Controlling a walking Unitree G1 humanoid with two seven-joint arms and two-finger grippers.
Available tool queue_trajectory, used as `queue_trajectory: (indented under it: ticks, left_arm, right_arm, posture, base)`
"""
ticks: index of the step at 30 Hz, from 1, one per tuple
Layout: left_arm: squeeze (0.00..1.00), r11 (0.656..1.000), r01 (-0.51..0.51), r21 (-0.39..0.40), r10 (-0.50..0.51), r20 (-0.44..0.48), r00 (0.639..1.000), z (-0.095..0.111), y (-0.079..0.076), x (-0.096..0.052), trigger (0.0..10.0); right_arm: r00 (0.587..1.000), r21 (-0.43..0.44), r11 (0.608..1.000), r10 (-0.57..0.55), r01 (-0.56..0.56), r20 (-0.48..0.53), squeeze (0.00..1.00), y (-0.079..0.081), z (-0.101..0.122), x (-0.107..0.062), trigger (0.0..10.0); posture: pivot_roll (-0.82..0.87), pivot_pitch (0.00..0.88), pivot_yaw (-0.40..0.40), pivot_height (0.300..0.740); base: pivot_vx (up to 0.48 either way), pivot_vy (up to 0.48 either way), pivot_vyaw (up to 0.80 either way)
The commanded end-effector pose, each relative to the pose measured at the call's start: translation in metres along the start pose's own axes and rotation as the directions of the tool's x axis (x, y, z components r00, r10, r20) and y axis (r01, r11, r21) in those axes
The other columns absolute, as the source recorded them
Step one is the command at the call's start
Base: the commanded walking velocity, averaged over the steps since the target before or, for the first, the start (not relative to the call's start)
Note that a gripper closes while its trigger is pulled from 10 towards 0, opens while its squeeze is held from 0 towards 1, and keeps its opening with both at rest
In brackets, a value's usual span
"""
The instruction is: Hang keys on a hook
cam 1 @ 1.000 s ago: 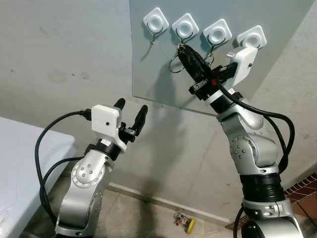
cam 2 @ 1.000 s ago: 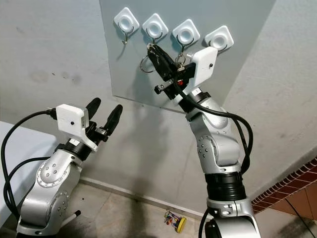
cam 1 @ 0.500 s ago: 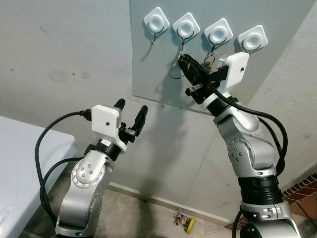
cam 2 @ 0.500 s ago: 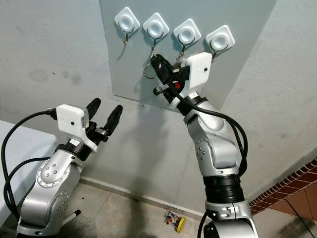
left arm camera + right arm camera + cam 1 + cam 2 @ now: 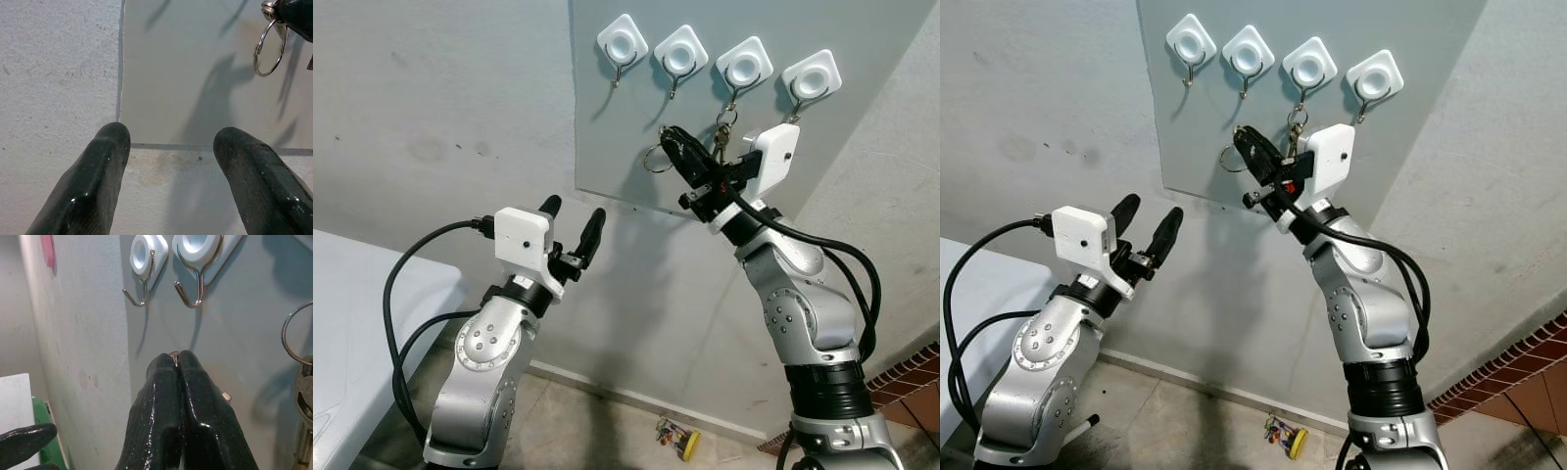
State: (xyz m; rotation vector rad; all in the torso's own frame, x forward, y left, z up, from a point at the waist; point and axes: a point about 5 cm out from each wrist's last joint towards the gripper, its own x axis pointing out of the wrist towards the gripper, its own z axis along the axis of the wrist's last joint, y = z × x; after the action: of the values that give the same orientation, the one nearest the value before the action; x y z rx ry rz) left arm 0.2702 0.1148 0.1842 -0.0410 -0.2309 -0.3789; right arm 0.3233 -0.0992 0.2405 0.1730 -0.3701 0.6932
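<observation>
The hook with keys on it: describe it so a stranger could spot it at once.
On the wall hangs a grey panel with a row of four white hooks along its top. Counting from the robot's left, it is the third hook, just above the right gripper. Alone among the four, it has keys hanging from it.

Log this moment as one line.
right claw: shut on key ring, below second hook | third hook: holds keys | left claw: open, idle

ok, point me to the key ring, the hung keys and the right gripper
key ring (image 5: pixel 655 157): left eye view, on the wire loop.
hung keys (image 5: pixel 721 137): left eye view, on the bunch under the third hook.
right gripper (image 5: pixel 672 145): left eye view, at the shut fingertips.
</observation>
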Motion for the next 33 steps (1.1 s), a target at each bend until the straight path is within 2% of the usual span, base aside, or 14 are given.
queue_trajectory:
  ticks: [1,20,21,23,33]
  left_arm:
    - [0.0,1.0,0.003,0.0,-0.003,0.003,1.0,0.002,-0.002,-0.001,10.0]
    - [0.0,1.0,0.003,0.0,-0.003,0.003,1.0,0.002,-0.002,-0.001,10.0]
    - [0.0,1.0,0.006,0.0,-0.006,0.004,1.0,0.002,-0.003,-0.001,10.0]
    - [0.0,1.0,0.01,0.0,-0.01,0.006,1.0,0.002,-0.003,-0.001,10.0]
    - [0.0,1.0,0.009,0.003,-0.009,0.007,1.0,0.002,-0.003,0.0,10.0]
  right_arm:
    - [0.999,-0.017,1.0,0.022,-0.021,0.037,0.0,0.002,0.009,0.001,10.0]
    - [0.999,-0.017,1.0,0.022,-0.021,0.037,0.0,0.002,0.009,0.001,10.0]
    - [0.994,-0.011,1.0,0.025,-0.024,0.104,0.0,0.004,0.017,0.001,10.0]
    - [0.985,-0.005,1.0,0.024,-0.024,0.171,0.0,0.006,0.026,0.001,10.0]
    - [0.984,-0.001,1.0,0.025,-0.025,0.177,0.0,0.006,0.025,0.001,10.0]
  posture:
    - [-0.05,0.074,-0.062,0.74]
    - [-0.05,0.074,-0.062,0.74]
    - [-0.05,0.061,-0.058,0.74]
    - [-0.05,0.061,-0.058,0.74]
    - [-0.05,0.063,-0.056,0.74]
  base:
    - [0.0,0.0,0.0]
    - [0.0,0.0,0.0]
    - [0.0,0.0,0.0]
    - [0.0,0.0,0.0]
    - [0.0,0.0,0.0]
